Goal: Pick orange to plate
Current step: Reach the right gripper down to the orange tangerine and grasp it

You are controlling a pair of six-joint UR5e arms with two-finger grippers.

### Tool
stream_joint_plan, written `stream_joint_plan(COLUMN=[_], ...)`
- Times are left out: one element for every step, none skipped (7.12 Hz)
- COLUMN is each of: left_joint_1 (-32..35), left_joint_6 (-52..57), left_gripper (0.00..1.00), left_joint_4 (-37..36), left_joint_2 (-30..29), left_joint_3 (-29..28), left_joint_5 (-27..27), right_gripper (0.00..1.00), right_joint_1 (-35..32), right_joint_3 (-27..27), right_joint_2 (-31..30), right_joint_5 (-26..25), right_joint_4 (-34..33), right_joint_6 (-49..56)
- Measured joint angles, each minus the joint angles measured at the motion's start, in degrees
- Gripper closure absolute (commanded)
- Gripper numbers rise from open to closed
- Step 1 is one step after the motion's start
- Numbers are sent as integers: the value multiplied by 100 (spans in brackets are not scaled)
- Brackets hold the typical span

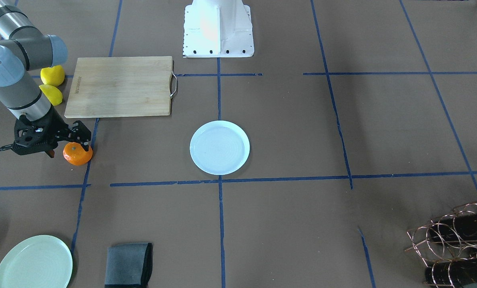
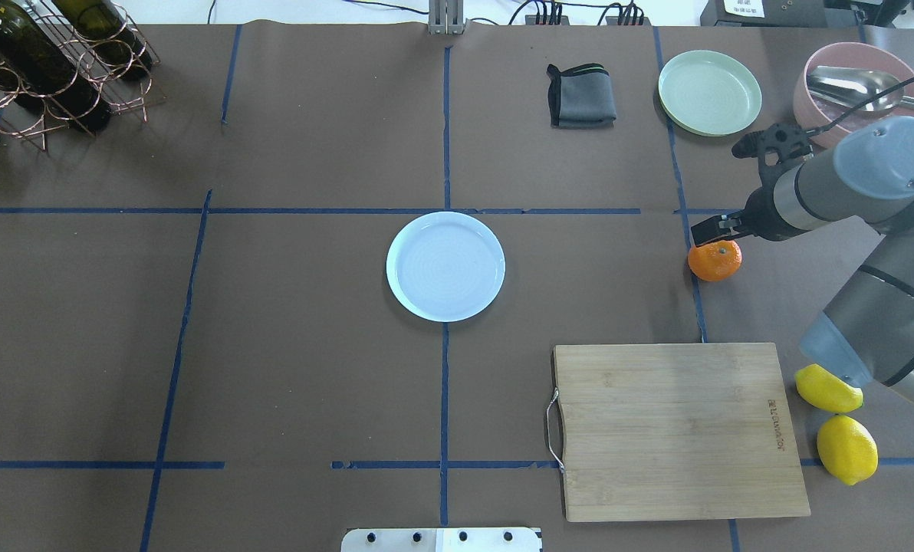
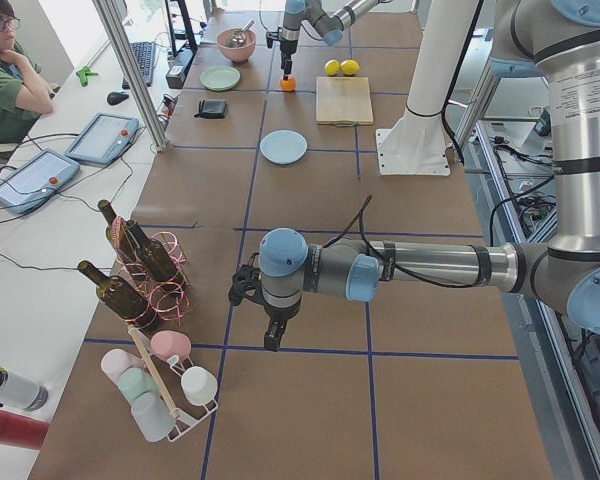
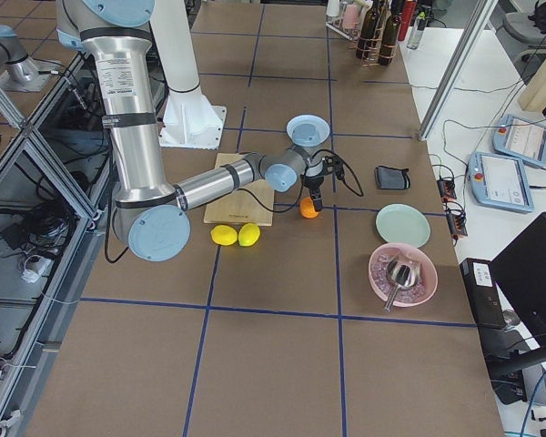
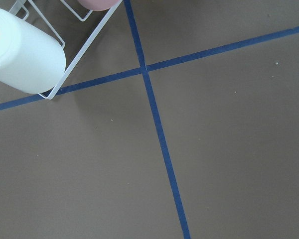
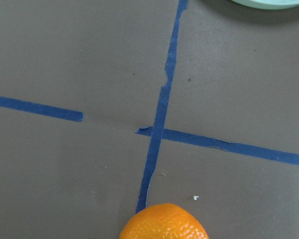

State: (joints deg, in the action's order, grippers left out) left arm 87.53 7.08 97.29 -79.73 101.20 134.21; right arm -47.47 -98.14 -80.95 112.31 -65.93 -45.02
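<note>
The orange (image 1: 77, 154) lies on the brown table on a blue tape line, by the robot's right side; it also shows as the orange (image 2: 715, 261) and at the bottom edge of the right wrist view as the orange (image 6: 164, 222). My right gripper (image 1: 69, 146) hovers just over it, open, with one black finger above the fruit's top; it also shows as the right gripper (image 2: 719, 228). The white plate (image 1: 219, 147) sits empty at the table's middle. The left gripper (image 3: 271, 335) hangs far away near the cup rack; whether it is open or shut I cannot tell.
A wooden cutting board (image 2: 679, 429) and two lemons (image 2: 846, 448) lie near the right arm. A pale green plate (image 2: 709, 92), grey cloth (image 2: 581, 95) and pink bowl (image 2: 856, 69) sit beyond the orange. A wine rack (image 2: 50, 69) stands far left.
</note>
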Motion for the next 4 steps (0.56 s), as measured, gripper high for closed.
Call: stream_joint_plan(left_joint_1=[0,0,4,6], left_joint_6=[2,3,6,9], left_gripper=[0,0,0,0], left_joint_4=[0,0,0,0], left_joint_2=[4,7,9,8], left_joint_3=[0,2,7,10], left_joint_5=[0,0,0,0], right_gripper=[0,0,0,32], right_joint_1=[102,185,247,285], right_joint_3=[60,138,218,278], right_joint_2=[6,11,15,16], right_joint_5=[-95,-172,-230,-278], right_joint_4=[0,1,1,1], right_joint_6=[-5,-7,-6,-2])
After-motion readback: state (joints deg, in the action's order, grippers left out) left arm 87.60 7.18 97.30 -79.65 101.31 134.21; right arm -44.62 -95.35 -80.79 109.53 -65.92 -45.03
